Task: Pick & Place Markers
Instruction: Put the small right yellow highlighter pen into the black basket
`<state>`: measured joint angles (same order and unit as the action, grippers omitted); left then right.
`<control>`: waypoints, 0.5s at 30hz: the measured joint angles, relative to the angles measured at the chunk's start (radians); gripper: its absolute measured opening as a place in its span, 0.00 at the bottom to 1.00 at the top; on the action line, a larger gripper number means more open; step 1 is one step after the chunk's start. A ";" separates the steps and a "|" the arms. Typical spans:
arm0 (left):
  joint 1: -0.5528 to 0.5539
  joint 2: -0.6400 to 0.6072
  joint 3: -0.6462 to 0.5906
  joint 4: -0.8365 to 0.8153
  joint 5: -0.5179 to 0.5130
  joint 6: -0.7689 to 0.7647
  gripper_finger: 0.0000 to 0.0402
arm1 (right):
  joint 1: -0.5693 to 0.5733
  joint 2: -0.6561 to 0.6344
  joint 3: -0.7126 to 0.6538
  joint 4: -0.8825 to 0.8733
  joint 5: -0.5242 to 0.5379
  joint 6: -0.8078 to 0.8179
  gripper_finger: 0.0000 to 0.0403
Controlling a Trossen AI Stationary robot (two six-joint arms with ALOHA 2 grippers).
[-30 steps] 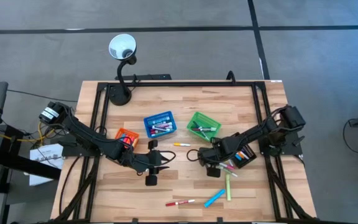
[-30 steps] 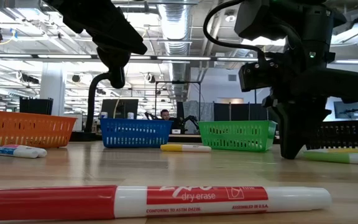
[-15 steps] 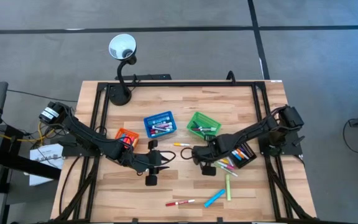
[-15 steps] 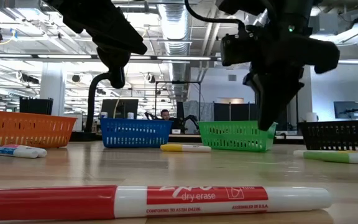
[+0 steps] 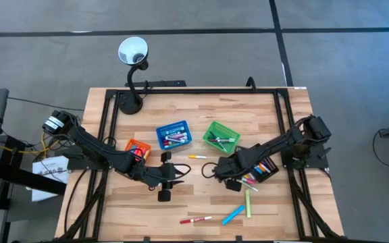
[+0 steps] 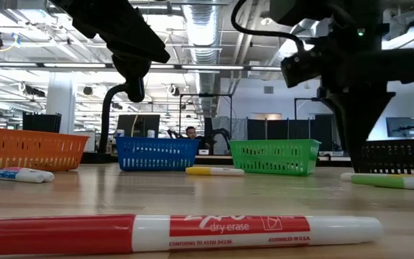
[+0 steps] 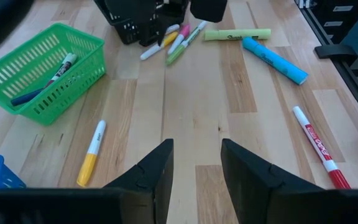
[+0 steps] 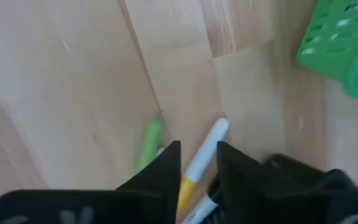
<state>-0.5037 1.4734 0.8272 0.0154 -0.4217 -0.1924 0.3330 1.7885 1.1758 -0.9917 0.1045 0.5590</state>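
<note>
My right gripper had risen a little over the loose markers beside the black basket. Its jaws stood slightly apart, empty, over a yellow-capped marker. My left gripper waited open. Next I needed to descend and close.

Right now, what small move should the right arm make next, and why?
Probably lower the right gripper and close on the yellow-capped white marker: it lies on the table below the gap between the gripper's open fingers, which hold nothing.
</note>
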 joint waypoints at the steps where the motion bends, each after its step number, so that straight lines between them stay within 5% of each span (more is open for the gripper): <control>1: 0.000 0.000 0.000 0.000 0.000 0.000 0.33 | 0.003 0.000 -0.007 0.008 0.000 0.014 0.26; 7: 0.000 0.000 0.000 0.000 0.000 -0.007 0.33 | 0.001 0.000 -0.061 0.040 0.000 0.099 0.36; 15: 0.000 0.000 0.000 0.000 0.000 -0.007 0.33 | -0.022 0.000 -0.108 0.074 -0.002 0.105 0.32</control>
<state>-0.5037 1.4734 0.8272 0.0154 -0.4217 -0.1997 0.3110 1.7885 1.0682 -0.9172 0.1028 0.6643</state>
